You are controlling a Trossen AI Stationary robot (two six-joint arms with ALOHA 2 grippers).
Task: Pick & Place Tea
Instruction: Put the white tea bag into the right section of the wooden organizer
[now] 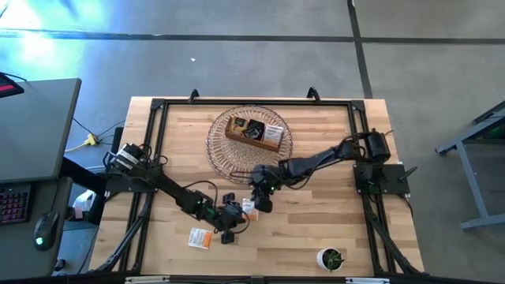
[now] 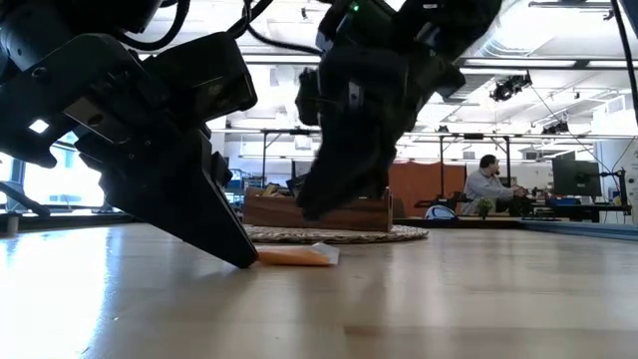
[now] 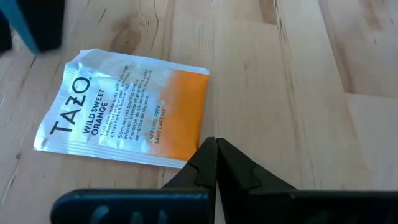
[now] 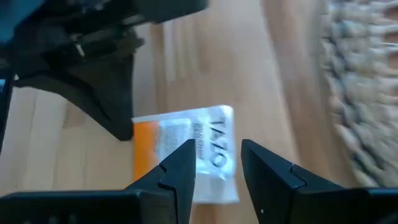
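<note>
A white-and-orange tea sachet (image 3: 124, 109) lies flat on the wooden table, between my two grippers (image 1: 249, 207). My left gripper (image 3: 216, 149) is shut, and its tips are down at the sachet's orange end. My right gripper (image 4: 214, 158) hovers open above the sachet's white end (image 4: 211, 146), one finger on either side, touching nothing. A second white-and-orange tea sachet (image 1: 200, 237) lies flat nearer the front edge, to the left of my left gripper. My left gripper has its shut fingertips (image 3: 208, 155) set against the edge of the sachet's orange end (image 3: 189, 140), near a corner. The fingers slant down from the table's left and meet the tabletop there (image 2: 249, 261). The sachet lies flat on the table. Whether the tips rest on the paper, I cannot tell.
The brown wooden tray (image 1: 254, 132) holding sachets stands on a round wicker mat (image 1: 221, 150) at the far middle. A small green plant in a white pot (image 1: 331, 259) stands near the front right. Black frame rails (image 1: 158, 118) border the table.
</note>
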